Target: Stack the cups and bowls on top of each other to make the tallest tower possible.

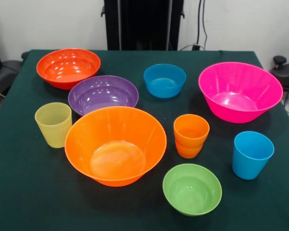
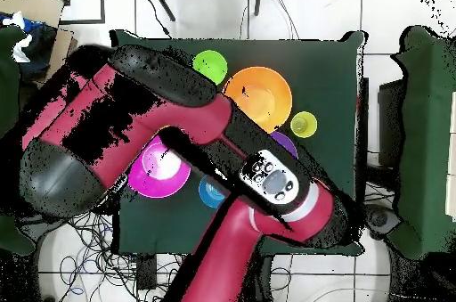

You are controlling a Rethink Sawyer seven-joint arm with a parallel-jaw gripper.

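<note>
All vessels stand upright and apart on the dark green table (image 1: pixel 19 192); there is no tower. The large orange bowl (image 1: pixel 115 144) is at front centre, with the purple bowl (image 1: pixel 103 94) and red-orange bowl (image 1: pixel 67 67) behind it. The hot pink bowl (image 1: pixel 240 90) is at the right, the blue bowl (image 1: pixel 164 80) at the far middle, the lime green bowl (image 1: pixel 192 188) in front. The pale yellow-green ribbed cup (image 1: pixel 53 124) is at the left, the sky blue cup (image 1: pixel 252 154) at the right. The orange cup (image 1: pixel 191 135) shows a step, as if nested in another cup. No other yellow cup shows. The gripper is out of view.
The robot's black pedestal (image 1: pixel 143 24) stands at the table's far side. In the overhead view the folded red arm (image 2: pixel 178 129) covers much of the table; the orange bowl (image 2: pixel 259 95), green bowl (image 2: pixel 210 66) and pink bowl (image 2: pixel 158 171) show beside it. A cardboard box (image 2: pixel 36 13) sits off the table.
</note>
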